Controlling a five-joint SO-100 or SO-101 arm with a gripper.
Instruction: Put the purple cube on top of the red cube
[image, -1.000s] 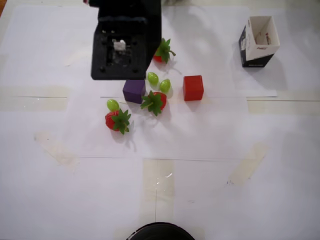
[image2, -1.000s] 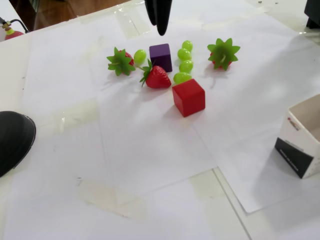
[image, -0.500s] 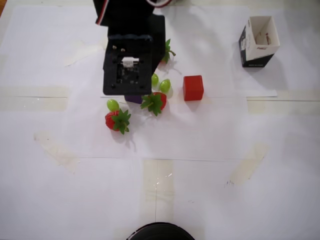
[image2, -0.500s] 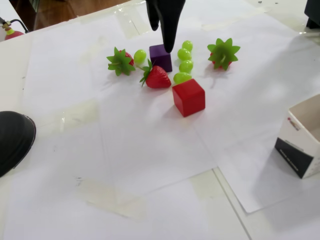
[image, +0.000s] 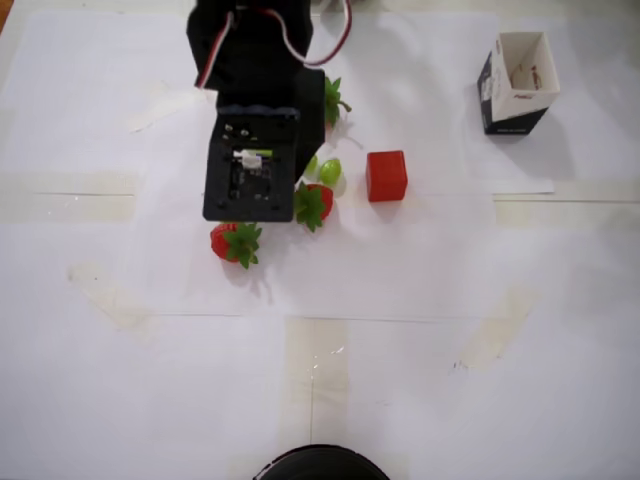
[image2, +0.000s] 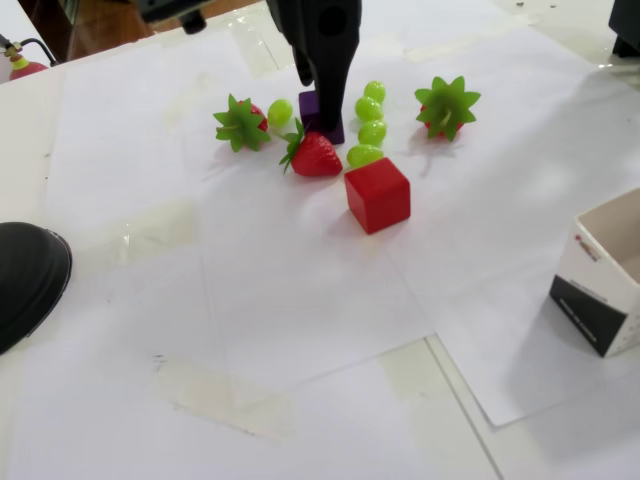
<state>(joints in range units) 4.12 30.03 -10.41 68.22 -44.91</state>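
One arm block now covers the purple cube overhead, a second ago visible; red cube (image: 386, 175) sits apart, right. Fixed view: gripper (image2: 322, 110) has dropped, fingers straddling the purple cube (image2: 318, 117), not visibly clamped; grasp looks imminent.

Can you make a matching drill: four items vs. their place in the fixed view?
Items:
1. purple cube
2. red cube
3. box
4. claw

Places:
A. right edge of the fixed view
B. just in front of the grapes
C. between the claw's fingers
D. down over the purple cube

Pairs: 1-C, 2-B, 3-A, 4-D
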